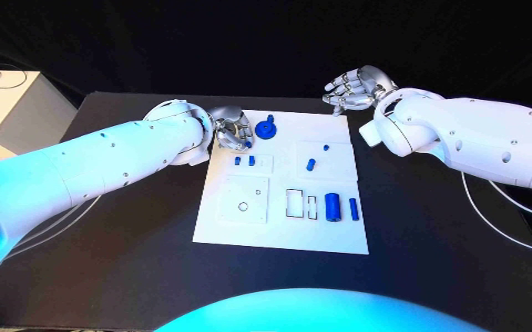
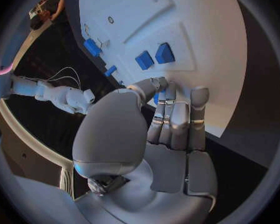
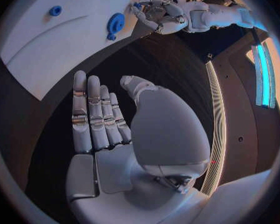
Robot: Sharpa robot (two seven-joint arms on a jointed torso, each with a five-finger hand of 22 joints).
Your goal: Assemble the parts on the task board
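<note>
Lying flat mid-table, white board is rectangular, with raised square panels and cut-out slots. Small blue parts on it: round knobbed piece near far edge, two short pegs below it, small pegs on right panel, fat cylinder and slim bar lying near right edge. Left hand rests over board's far-left corner, fingers together, fingertips on board, holding nothing visible. Right hand hovers beyond far-right corner, fingers loosely curled, empty.
</note>
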